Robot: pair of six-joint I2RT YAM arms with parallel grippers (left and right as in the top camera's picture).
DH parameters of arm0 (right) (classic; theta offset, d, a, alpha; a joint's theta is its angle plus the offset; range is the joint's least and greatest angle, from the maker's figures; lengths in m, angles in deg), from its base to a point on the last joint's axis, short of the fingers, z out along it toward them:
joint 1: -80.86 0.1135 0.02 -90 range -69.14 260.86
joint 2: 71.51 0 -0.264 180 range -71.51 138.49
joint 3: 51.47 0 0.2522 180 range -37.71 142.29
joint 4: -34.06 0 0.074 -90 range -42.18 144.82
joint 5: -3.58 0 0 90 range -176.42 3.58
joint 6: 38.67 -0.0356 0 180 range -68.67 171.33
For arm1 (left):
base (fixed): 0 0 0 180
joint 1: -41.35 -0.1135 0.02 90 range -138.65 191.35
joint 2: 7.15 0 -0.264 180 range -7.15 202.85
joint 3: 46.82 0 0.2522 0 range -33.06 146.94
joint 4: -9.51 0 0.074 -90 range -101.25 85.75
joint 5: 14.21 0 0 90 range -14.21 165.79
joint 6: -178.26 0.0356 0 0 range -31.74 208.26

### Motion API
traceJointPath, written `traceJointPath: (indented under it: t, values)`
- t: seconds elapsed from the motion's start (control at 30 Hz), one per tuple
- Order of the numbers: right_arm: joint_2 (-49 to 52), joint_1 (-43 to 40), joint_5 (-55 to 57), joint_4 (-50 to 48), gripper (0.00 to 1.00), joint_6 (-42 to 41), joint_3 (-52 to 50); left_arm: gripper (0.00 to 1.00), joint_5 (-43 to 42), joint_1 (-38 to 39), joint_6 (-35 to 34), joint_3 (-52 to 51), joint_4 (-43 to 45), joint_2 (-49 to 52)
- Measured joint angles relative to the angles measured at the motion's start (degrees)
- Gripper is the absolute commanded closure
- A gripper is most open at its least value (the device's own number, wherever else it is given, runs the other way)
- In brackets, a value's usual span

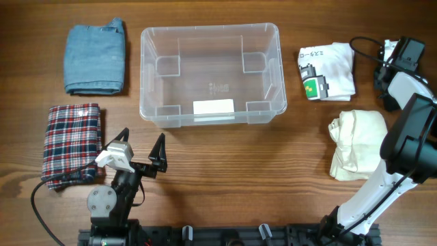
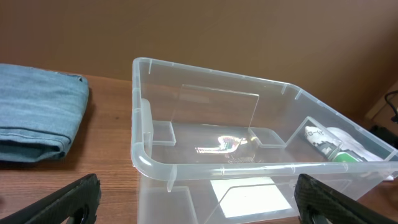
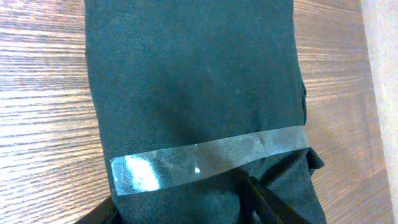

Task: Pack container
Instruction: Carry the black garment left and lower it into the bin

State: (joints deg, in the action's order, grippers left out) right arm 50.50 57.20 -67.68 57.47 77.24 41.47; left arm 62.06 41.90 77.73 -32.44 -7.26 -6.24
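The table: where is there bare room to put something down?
The table's widest bare patch lies in front of the bin, between the left pincer and the cream cloth. The bin itself is empty. The right side is crowded: white shirt, cream cloth and right arm.

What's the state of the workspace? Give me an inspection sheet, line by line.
Surface: wooden table.
Job's things: clear container, empty, upright; folded jeans, plaid shirt, printed white shirt and cream garment lie outside it.
Clutter: nothing seen.
End effectors: left end effector open, holding nothing; right end effector over a taped dark garment, grip unclear.
Cables: black cable at front left; another near the printed white shirt.
Surroundings: plain brown wall.
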Motion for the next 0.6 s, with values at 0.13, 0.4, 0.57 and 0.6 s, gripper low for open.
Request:
traceJointPath:
  t: [0.13, 0.4, 0.57, 0.6]
  values:
    - [-2.27, -0.04, 0.87, 1.92, 0.88, -4.72, -0.07, 0.0, 0.0, 0.0, 0.0, 0.0, 0.0, 0.0]
    - [-26.03, 0.61, -2.73, 7.06, 0.91, -15.52, -0.28, 0.0, 0.0, 0.0, 0.0, 0.0, 0.0, 0.0]
    - [-44.68, 11.39, -10.56, 17.49, 0.94, -23.43, -0.26, 0.0, 0.0, 0.0, 0.0, 0.0, 0.0, 0.0]
    - [-46.62, 14.08, -11.78, 19.15, 0.94, -24.83, -0.26, 0.0, 0.0, 0.0, 0.0, 0.0, 0.0, 0.0]
